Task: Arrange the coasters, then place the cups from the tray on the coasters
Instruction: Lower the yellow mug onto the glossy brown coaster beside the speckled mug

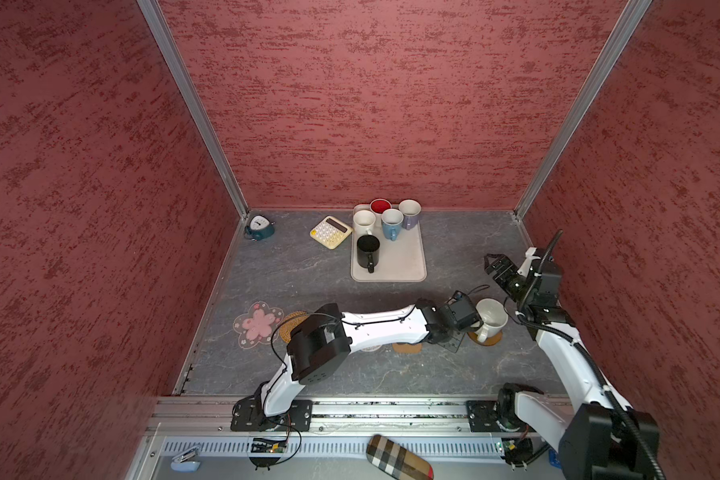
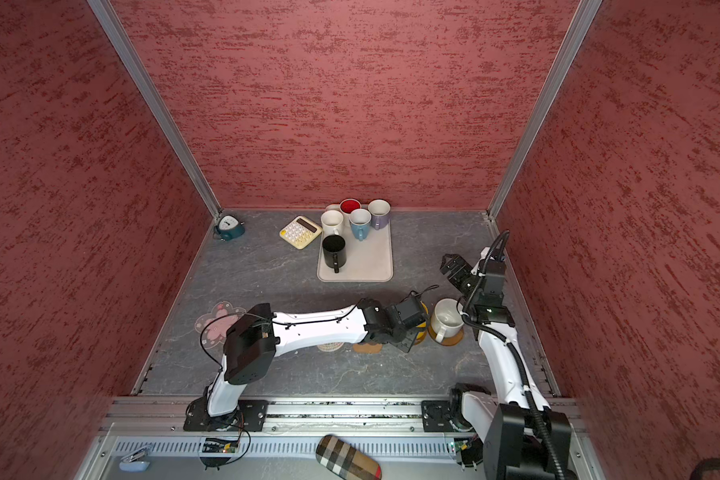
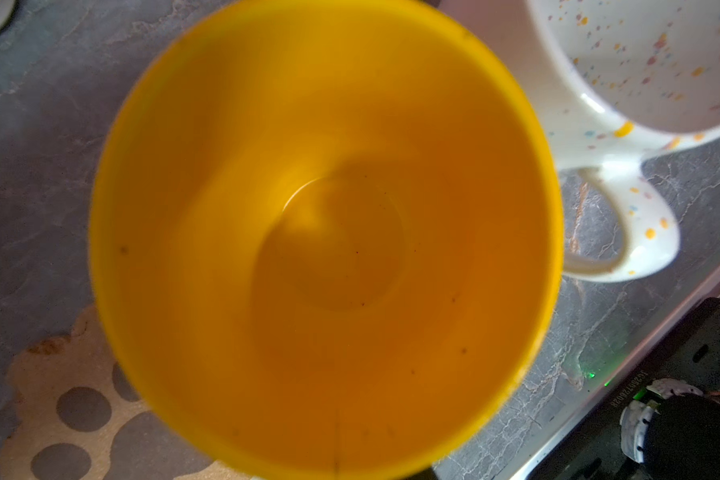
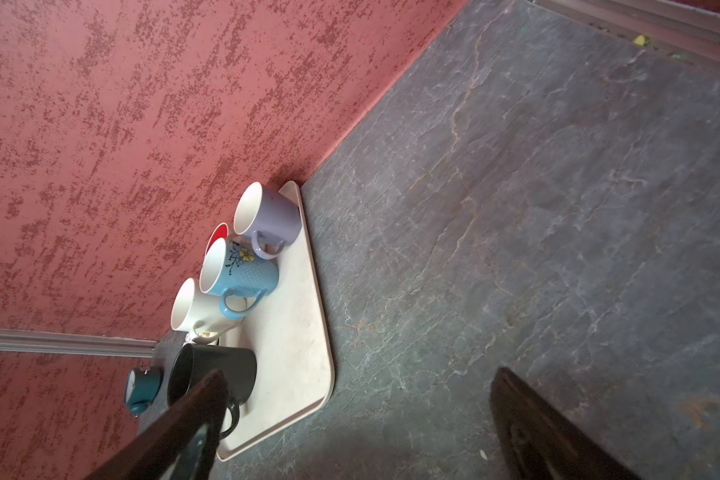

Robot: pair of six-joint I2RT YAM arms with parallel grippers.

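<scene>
A yellow cup [image 3: 325, 232] fills the left wrist view, and my left gripper [image 2: 416, 330] is shut on it; the fingers are hidden. Beside it a speckled white cup [image 1: 490, 319] stands on a brown disc coaster [image 1: 493, 340]. The paw-print coaster [image 1: 407, 347] and a crocheted coaster [image 1: 371, 348] lie partly under the left arm. Further left are the woven coaster [image 1: 289, 326] and the pink flower coaster [image 1: 258, 324]. The tray [image 1: 404, 262] holds black [image 1: 368, 248], white [image 1: 363, 221], red-inside [image 1: 380, 206], blue [image 1: 392, 222] and lavender [image 1: 409, 212] cups. My right gripper [image 1: 491, 264] hangs open to the tray's right, holding nothing.
A yellow calculator [image 1: 330, 232] lies just left of the tray. A teal alarm clock [image 1: 260, 227] sits in the far left corner. Red walls close three sides. A plaid case [image 1: 400, 459] and a small blue stapler [image 1: 186, 459] lie on the front ledge.
</scene>
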